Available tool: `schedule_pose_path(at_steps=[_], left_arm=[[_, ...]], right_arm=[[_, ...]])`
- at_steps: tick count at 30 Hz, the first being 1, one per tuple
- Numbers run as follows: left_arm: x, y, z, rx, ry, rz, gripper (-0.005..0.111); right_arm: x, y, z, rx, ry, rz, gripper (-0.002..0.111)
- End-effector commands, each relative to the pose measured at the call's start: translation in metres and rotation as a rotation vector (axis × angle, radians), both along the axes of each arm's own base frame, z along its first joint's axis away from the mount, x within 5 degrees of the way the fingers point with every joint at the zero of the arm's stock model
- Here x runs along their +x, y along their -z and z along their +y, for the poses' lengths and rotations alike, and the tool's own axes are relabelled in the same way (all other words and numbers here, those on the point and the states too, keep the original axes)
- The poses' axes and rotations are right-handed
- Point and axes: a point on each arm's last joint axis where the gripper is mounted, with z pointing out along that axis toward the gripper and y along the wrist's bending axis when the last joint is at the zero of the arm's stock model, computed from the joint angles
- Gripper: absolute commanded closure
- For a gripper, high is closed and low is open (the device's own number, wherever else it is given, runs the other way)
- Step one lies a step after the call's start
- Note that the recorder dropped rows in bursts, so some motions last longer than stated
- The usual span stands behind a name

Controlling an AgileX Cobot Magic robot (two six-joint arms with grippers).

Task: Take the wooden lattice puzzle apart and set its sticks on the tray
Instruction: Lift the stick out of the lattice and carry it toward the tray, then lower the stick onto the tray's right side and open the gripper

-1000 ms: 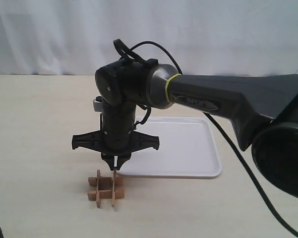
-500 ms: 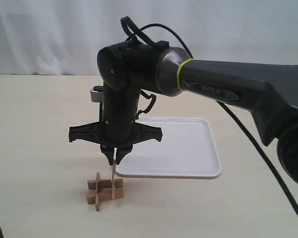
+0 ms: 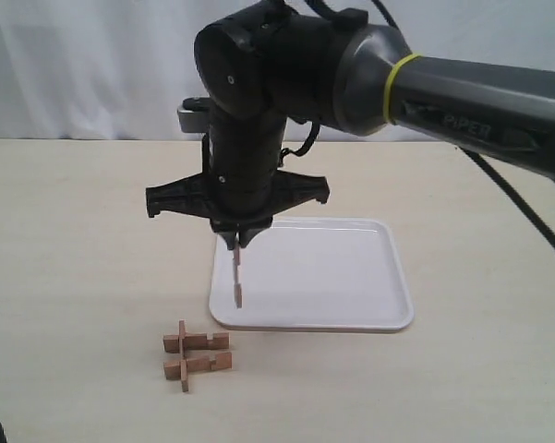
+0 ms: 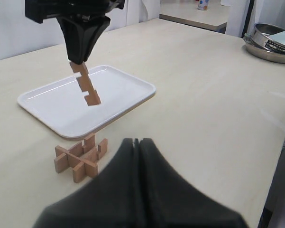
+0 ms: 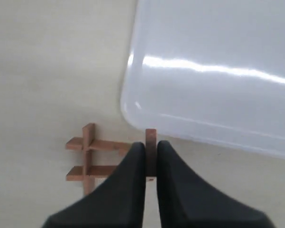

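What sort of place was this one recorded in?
Probably a robotics lab or test room: a pale worktable, a plain white curtain behind it, and metal bowls at the table's edge.

Shows the left gripper (image 4: 136, 141) low over the table (image 4: 204, 95), jaws pressed together, nothing between them. Finds the wooden lattice puzzle (image 4: 80, 159) near it on the left, lying flat, three sticks interlocked. Places the tray (image 4: 121, 90) just beyond, at 11 o'clock. Catches the right gripper (image 4: 78, 60) above it, pinching one stick (image 4: 86, 85), which hangs in the air. Picks out metal bowls (image 4: 270, 42) far off at 2 o'clock.
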Motion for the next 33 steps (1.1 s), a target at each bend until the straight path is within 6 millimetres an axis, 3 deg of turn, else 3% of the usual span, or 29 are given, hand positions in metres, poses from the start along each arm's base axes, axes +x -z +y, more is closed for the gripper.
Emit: schedule_pose_path(at_steps=[1,10,16,20,25,33], left_arm=[[0.0,0.0,0.0,-0.006,0.003,0.004,0.107],[0.0,0.0,0.0,-0.006,0.003,0.004,0.107],[0.0,0.0,0.0,-0.006,0.003,0.004,0.107],[0.0,0.0,0.0,-0.006,0.003,0.004,0.107],[0.0,0.0,0.0,-0.006,0.003,0.004,0.107],[0.0,0.0,0.0,-0.006,0.003,0.004,0.107]], right_arm=[[0.011,-0.012,-0.018,-0.088,-0.003,-0.094,0.104],[0.053,-0.008,-0.083,-0.163,-0.031,-0.075,0.104],[0.077,-0.005,-0.139,-0.022,-0.038,0.024,0.104],[0.082,0.007,-0.168,-0.008,-0.025,0.073,0.104],[0.075,0.042,-0.181,-0.086,-0.085,0.177,0.104],[0.081,0.084,-0.177,-0.073,-0.093,0.28,0.104]])
